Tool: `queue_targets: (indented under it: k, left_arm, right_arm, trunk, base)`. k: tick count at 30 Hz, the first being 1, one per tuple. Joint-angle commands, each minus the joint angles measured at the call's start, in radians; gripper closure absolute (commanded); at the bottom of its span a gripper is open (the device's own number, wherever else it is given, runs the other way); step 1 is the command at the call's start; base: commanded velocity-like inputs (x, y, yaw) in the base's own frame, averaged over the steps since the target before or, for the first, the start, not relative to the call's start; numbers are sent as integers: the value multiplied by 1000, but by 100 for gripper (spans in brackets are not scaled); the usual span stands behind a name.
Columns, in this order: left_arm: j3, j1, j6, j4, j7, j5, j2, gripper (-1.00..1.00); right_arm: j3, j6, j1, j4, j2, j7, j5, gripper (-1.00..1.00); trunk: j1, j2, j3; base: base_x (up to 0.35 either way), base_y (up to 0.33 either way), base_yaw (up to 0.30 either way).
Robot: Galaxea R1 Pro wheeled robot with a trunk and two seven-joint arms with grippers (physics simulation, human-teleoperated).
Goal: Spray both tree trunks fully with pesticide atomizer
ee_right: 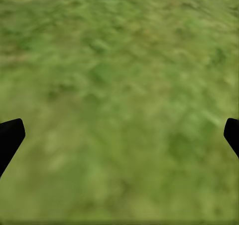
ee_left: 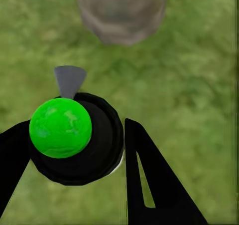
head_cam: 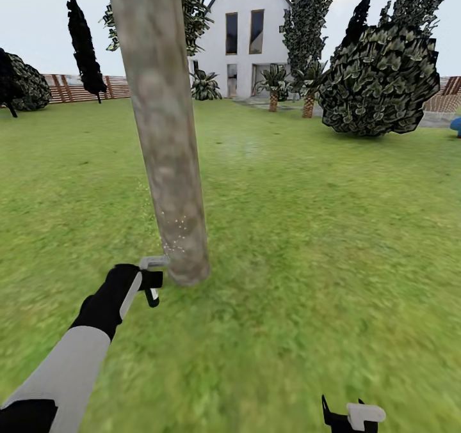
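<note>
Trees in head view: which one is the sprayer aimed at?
The thick pale trunk up front, right at the sprayer's nozzle in the left gripper, with pale specks on its base. The other trees stand back by the house.

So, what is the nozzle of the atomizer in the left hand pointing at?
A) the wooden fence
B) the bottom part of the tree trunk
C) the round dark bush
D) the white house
B: the left hand holds the atomizer with its nozzle right at the base of the tree trunk, where pale specks dot the bark.

Flat, even daylight with no cast shadows; the grass (head_cam: 333,241) renders soft and smeared, blurrier in both wrist views.
</note>
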Motion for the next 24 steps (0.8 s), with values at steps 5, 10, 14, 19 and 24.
queue_targets:
  k: [5, 10, 14, 19, 24]
  left_arm:
    - [-46, -1, 3, 0, -1, 0, -3, 100]
    - [-44, -10, 0, 12, 6, -7, 24, 100]
    - [-43, -12, 0, 15, 14, -8, 62, 100]
    - [-48, 2, 3, 12, 1, 0, 7, 100]
    - [-35, -8, 5, 15, 0, -1, 50, 100]
  right_arm:
    - [0, 0, 0, 0, 0, 1, 0, -100]
    - [0, 0, 0, 0, 0, 1, 0, -100]
    - [0, 0, 0, 0, 0, 1, 0, -100]
    - [0, 1, 0, 0, 0, 1, 0, -100]
    - [0, 0, 0, 1, 0, 1, 0, -100]
  trunk:
    - [0, 0, 0]
    - [0, 0, 0]
    - [0, 0, 0]
    - [0, 0, 0]
    - [0, 0, 0]
  base:
    - [237, 60, 0]
    - [48, 9, 0]
    - [0, 0, 0]
    - [0, 0, 0]
    - [0, 0, 0]
